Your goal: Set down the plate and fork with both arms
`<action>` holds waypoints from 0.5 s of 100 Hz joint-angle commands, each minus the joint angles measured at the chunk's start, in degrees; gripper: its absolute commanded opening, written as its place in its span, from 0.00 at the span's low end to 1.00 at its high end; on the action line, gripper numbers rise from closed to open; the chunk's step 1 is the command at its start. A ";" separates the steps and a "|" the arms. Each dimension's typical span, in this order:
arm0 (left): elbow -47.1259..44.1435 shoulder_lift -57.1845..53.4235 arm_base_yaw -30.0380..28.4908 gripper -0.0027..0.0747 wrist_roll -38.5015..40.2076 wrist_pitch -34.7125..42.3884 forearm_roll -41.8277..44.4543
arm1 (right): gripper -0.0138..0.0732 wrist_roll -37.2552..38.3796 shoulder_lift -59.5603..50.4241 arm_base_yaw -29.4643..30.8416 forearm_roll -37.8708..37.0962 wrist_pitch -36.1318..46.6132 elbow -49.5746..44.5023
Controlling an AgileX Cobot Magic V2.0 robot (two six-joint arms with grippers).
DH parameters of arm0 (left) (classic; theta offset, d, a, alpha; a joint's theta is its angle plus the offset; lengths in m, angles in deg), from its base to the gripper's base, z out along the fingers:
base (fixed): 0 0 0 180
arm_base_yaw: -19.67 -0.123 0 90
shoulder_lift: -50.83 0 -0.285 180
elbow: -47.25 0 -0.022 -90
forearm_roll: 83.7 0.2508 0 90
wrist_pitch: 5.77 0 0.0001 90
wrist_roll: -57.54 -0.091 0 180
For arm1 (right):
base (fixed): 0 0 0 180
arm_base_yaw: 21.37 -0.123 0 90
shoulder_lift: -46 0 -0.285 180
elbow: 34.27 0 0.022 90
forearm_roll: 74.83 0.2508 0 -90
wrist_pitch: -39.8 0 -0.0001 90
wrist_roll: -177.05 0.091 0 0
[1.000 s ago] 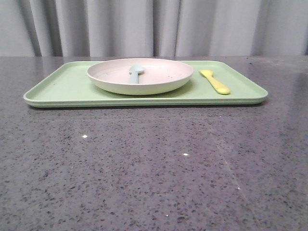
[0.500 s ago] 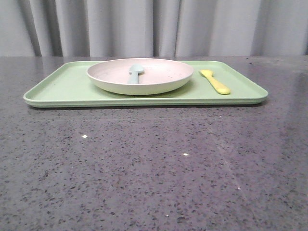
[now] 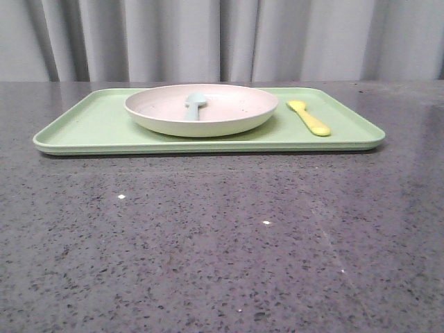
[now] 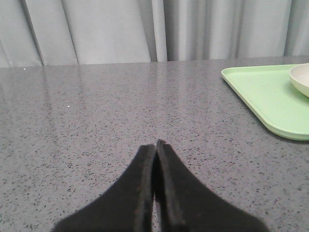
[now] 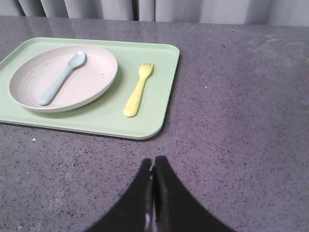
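Note:
The pale pink plate [image 3: 229,104] rests on the light-green tray [image 3: 90,128], toward its middle; the right wrist view shows the plate [image 5: 91,79] too, and the left wrist view shows only its edge [image 4: 300,79]. The yellow fork [image 3: 310,118] lies flat on the tray to the right of the plate, also seen as the fork [image 5: 137,93] with tines pointing away. My left gripper [image 4: 155,144] is shut and empty over bare table, well left of the tray. My right gripper [image 5: 153,160] is shut and empty, just short of the tray's near right corner. Neither gripper shows in the front view.
A pale blue spoon [image 5: 62,77] lies inside the plate, also visible as the spoon [image 3: 195,105]. The tray [image 5: 154,108] sits on a dark speckled stone table [image 3: 222,243]. Grey curtains [image 3: 222,38] hang behind the table's far edge.

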State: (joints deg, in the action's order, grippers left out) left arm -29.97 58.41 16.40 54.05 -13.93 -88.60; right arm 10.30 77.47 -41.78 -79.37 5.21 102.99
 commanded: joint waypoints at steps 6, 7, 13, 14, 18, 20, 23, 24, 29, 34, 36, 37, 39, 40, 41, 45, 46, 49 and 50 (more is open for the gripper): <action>-0.70 -1.70 -0.08 0.01 0.22 4.73 -0.60 | 0.08 -0.01 -2.12 2.09 -1.30 11.37 -3.58; -0.70 -1.70 -0.08 0.01 0.22 4.73 -0.60 | 0.08 -0.01 -2.42 2.49 -1.30 11.80 -3.90; -0.70 -1.70 -0.08 0.01 0.22 4.73 -0.60 | 0.08 -0.01 -3.45 4.09 -1.30 15.67 -6.88; -0.70 -1.70 -0.08 0.01 0.22 4.73 -0.60 | 0.08 -0.01 -3.71 4.48 -1.30 16.06 -7.23; -0.70 -1.70 -0.08 0.01 0.22 4.73 -0.60 | 0.08 -0.01 -4.32 5.48 -1.30 18.54 -9.23; -0.70 -1.70 -0.08 0.01 0.22 4.73 -0.60 | 0.08 -0.01 -4.71 6.07 -1.30 19.71 -9.90; -0.70 -1.70 -0.08 0.01 0.22 4.73 -0.60 | 0.08 -0.01 -5.36 7.05 -1.30 20.83 -11.55; -0.70 -1.70 -0.08 0.01 0.22 4.73 -0.60 | 0.08 -0.01 -5.48 7.25 -1.30 21.88 -11.89; -0.70 -1.70 -0.08 0.01 0.22 4.73 -0.60 | 0.08 -0.01 -6.45 8.62 -1.32 24.09 -14.24; -0.70 -1.70 -0.08 0.01 0.22 4.73 -0.60 | 0.08 -0.01 -7.70 10.21 -1.32 26.37 -16.95; -0.70 -1.70 -0.08 0.01 0.22 4.73 -0.60 | 0.08 -0.01 -8.04 10.61 -1.32 26.92 -17.60; -0.70 -1.70 -0.08 0.01 0.22 4.73 -0.60 | 0.08 -0.01 -8.24 11.03 -1.32 27.17 -18.22; -0.70 -1.70 -0.08 0.01 0.22 4.73 -0.60 | 0.08 -0.01 -8.80 11.44 -1.32 27.89 -19.17; -0.70 -1.70 -0.08 0.01 0.22 4.73 -0.60 | 0.08 -0.01 -9.18 11.83 -1.32 28.17 -19.48; -0.70 -1.70 -0.08 0.01 0.22 4.73 -0.60 | 0.08 -0.01 -9.39 12.03 -1.32 28.64 -19.79; -0.70 -1.70 -0.08 0.01 0.22 4.73 -0.60 | 0.08 -0.01 -10.63 13.14 -1.32 29.78 -21.57; -0.70 -1.70 -0.08 0.01 0.22 4.73 -0.60 | 0.08 -0.01 -10.84 13.31 -1.32 29.92 -22.13; -0.70 -1.70 -0.08 0.01 0.22 4.73 -0.60 | 0.08 -0.01 -11.89 14.13 -1.32 30.47 -23.18; -0.70 -1.70 -0.08 0.01 0.22 4.73 -0.60 | 0.08 -0.01 -12.11 14.29 -1.32 30.72 -23.44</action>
State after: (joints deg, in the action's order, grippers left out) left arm -29.97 58.41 16.40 54.05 -13.93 -88.60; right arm 10.30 66.99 -29.48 -79.62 28.51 80.60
